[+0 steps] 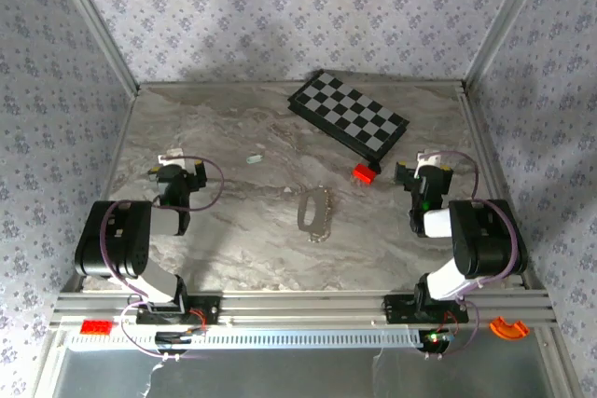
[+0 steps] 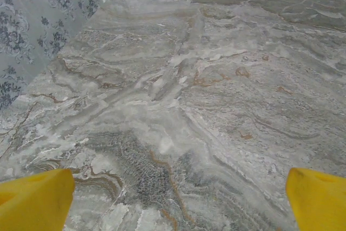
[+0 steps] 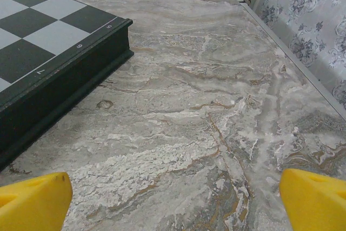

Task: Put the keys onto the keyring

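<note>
Fingers (image 2: 33, 201) on the left gripper (image 1: 177, 177) and the right gripper (image 1: 424, 177) stand wide apart, empty. The keyring (image 1: 315, 210) lies at the middle of the worktop (image 1: 233, 249), small keys (image 1: 320, 234) seemingly at its near end, a mint-green key (image 1: 252, 159) apart toward the left edge. Best: one gripper pins the ring, the other lifts a key by its head.

Chessboard (image 1: 347, 115) with red block (image 1: 364, 173) just beside it

Keyring (image 1: 315, 210) and keys (image 1: 319, 236) lying flat mid-way across the marble table (image 1: 233, 249)
The keyring is a broad, flat grey loop, an elongated oval, its long axis running near to far. Small silver-grey keys bunch at its near end, too small to tell whether threaded. A pale mint-green key piece (image 1: 252, 159) lies well apart, farther back and left.
</note>
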